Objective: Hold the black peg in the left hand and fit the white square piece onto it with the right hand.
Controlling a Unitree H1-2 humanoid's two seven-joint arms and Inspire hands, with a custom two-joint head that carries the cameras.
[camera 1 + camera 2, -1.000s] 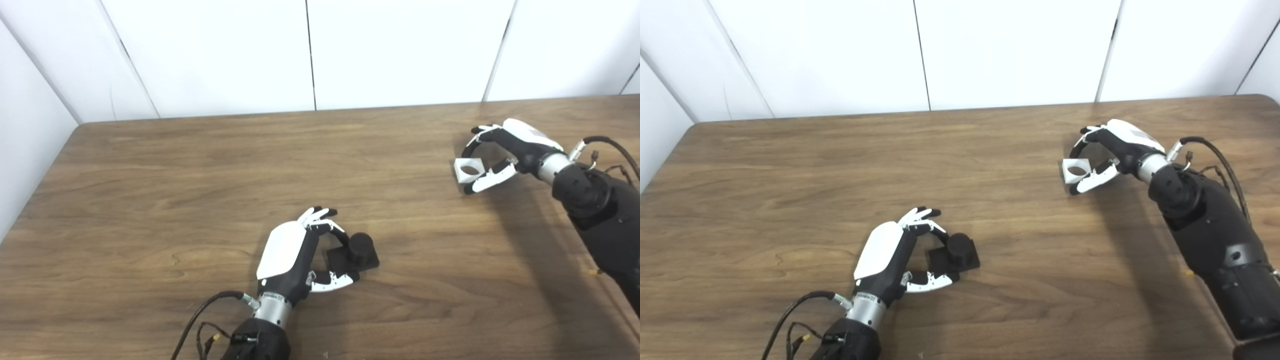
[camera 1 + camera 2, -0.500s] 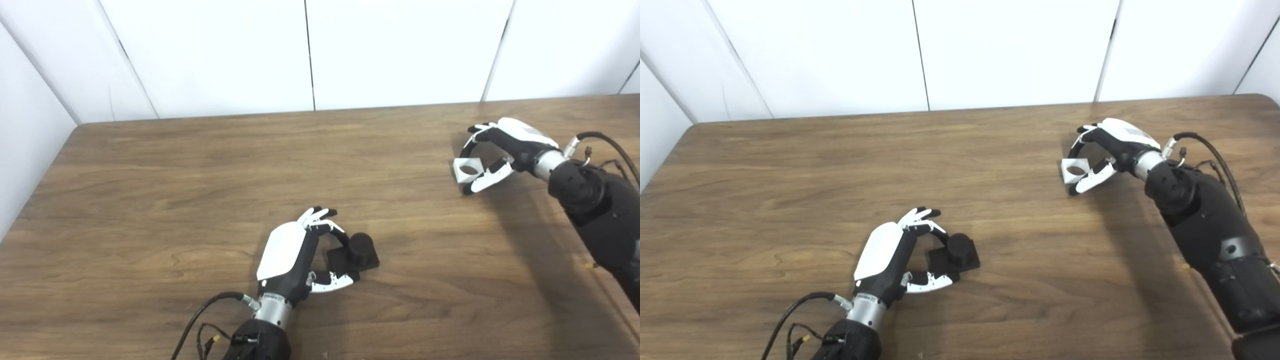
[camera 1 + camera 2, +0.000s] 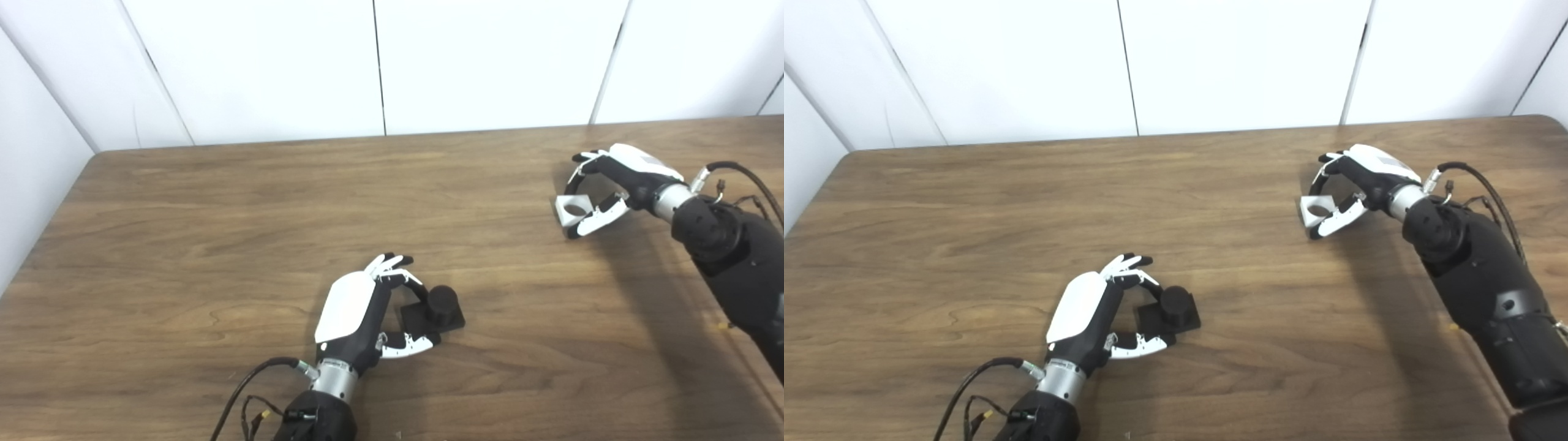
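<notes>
The black peg (image 3: 442, 300), a short cylinder on a square black base, rests on the wooden table (image 3: 245, 214) near the front middle. My left hand (image 3: 358, 309) curls round the base's left side, fingers on its far corner and thumb on its near corner, so it is shut on the peg. At the far right, the white square piece (image 3: 573, 208) with a round hole sits slightly tilted. My right hand (image 3: 615, 184) is shut on it, with the fingers over its top edge and the thumb under its near side.
White wall panels (image 3: 380, 61) stand behind the table's back edge. The table's left edge (image 3: 37, 245) runs along a white side wall. Cables trail from both wrists.
The right hand has shifted slightly down and opened a little round the white piece, which now sits a little tilted. The left hand and the peg have not moved.
</notes>
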